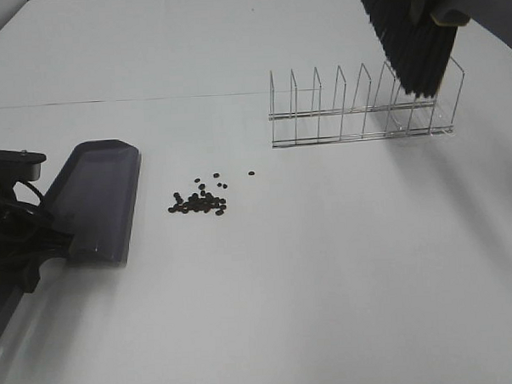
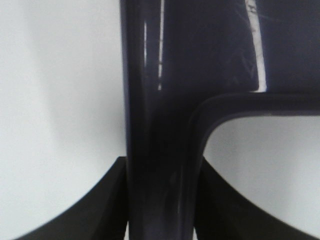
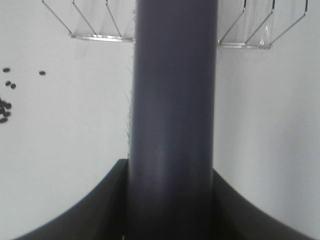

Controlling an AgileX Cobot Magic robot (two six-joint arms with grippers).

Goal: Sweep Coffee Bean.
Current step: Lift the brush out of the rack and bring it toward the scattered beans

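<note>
The table [image 1: 329,308] is white, flat and smooth. At 2 o'clock in the high view stands a long rack [image 1: 355,126] of thin shiny wire with a row of upright loops. At 9 o'clock lies a dustpan [image 1: 99,199], a shiny purple-grey plastic scoop with its wide flat lip turned to 3 o'clock. The left pincer [image 2: 160,200] is pinching its smooth handle between two black fingers. At 1 o'clock a brush [image 1: 411,41] with thick black bristles hangs over the rack's right end. The right pincer [image 3: 170,200] is pinching its round grey handle. The coffee beans [image 1: 197,201] are tiny, dark and oval. They lie in a loose pile near the dustpan's lip, at its 3 o'clock, with one bean [image 1: 251,172] alone at 2 o'clock of the pile.
</note>
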